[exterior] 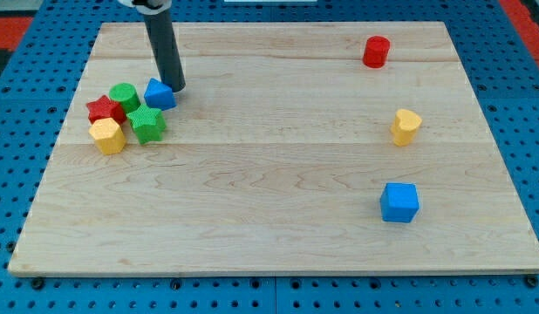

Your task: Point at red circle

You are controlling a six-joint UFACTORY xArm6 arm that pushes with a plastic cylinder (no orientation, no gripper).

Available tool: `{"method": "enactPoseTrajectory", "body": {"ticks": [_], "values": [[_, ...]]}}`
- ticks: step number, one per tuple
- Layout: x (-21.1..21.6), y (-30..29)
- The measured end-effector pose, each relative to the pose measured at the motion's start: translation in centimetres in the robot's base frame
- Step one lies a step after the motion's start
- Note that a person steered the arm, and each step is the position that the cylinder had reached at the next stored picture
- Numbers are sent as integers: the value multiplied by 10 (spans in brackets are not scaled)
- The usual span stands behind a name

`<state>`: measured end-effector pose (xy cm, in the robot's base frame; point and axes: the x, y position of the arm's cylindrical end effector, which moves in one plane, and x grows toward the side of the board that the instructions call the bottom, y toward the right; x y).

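Standing by the pale wooden board [278,201], I see a huddle of small plastic blocks just down and to the view's left of my tip: a red star-shaped block [103,109], a yellow chunky block [107,136] below it, a green round block [124,94], a green star-shaped block [146,123], and nearest of all a blue wedge-like block [160,93].

The straight dark rod comes down from the view's top, and my tip [176,89] sits on the board touching, or all but touching, the right side of that blue block. There are no jaws here to open or close; the rod grips nothing and merely rests against the wood.

What matters is the direction: the red circle [376,51], a short red cylinder, stands well apart to the view's right of my tip and a little toward the view's top. The board between them looks bare, so a straight slide rightward and slightly upward seems enough.

Further right and downward from my tip sit a yellow rounded block [405,126] and a blue cube [399,202], both below that line.
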<state>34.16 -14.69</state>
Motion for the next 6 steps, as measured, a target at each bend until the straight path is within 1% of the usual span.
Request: {"method": "enactPoseTrajectory", "body": {"ticks": [1,2,3,4,5,6], "values": [[0,44],[8,165],[-4,280],[-45,375],[-96,391],[-98,299]]}}
